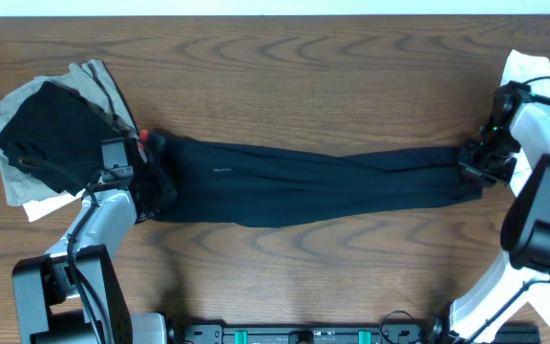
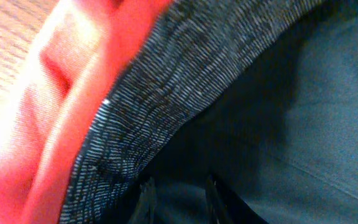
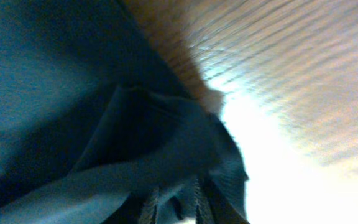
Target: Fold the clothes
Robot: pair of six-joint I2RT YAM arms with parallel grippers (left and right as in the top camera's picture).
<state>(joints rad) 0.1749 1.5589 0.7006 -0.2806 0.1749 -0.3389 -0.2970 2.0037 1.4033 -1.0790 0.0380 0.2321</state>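
A pair of dark navy trousers [image 1: 304, 183] lies stretched left to right across the wooden table. My left gripper [image 1: 146, 186] is part open at the waist end of the trousers, whose grey ribbed waistband [image 2: 166, 106] and red lining [image 2: 61, 106] fill the left wrist view; cloth sits between the fingers [image 2: 179, 199]. My right gripper [image 1: 473, 164] is part open and opening at the leg-cuff end of the trousers [image 3: 135, 137], with dark cloth bunched between its fingers [image 3: 174, 202].
A pile of clothes, black [image 1: 51, 129] on beige [image 1: 94, 81] and white, lies at the far left. A white garment [image 1: 533, 72] lies at the far right edge behind the right arm. The table [image 1: 304, 67] is brown wood.
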